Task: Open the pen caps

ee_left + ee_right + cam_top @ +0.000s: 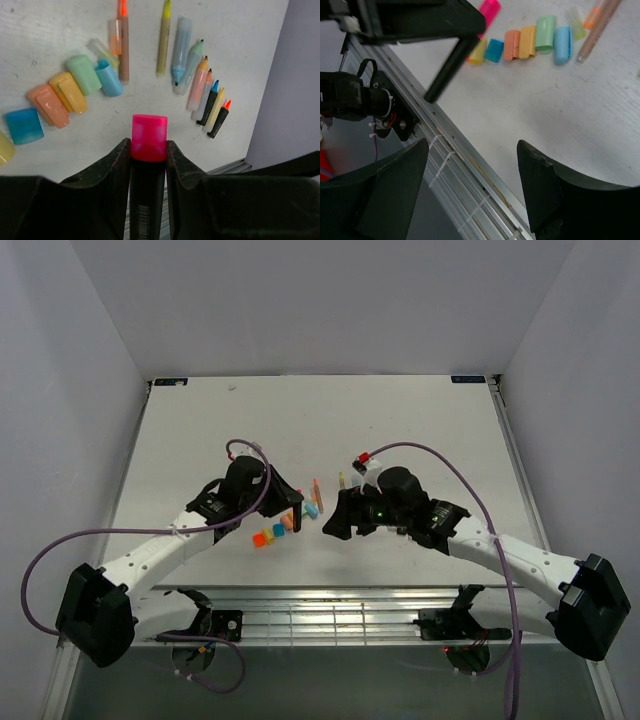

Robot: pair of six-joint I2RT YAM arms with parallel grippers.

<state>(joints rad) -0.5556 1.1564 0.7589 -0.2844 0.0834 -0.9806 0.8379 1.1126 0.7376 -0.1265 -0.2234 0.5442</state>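
My left gripper is shut on a black pen just below its pink cap, which is still on and sticks out past the fingertips. In the right wrist view the same pen and pink cap hang above the table. Loose caps lie in a row: blue, orange, yellow, green, light blue. Several uncapped pens lie beyond them. My right gripper is open and empty, near the table's front edge, facing the left gripper.
A metal rail with zip ties runs along the table's near edge below my right gripper. The caps and pens lie between the two arms. White walls enclose the table; purple cables loop over both arms.
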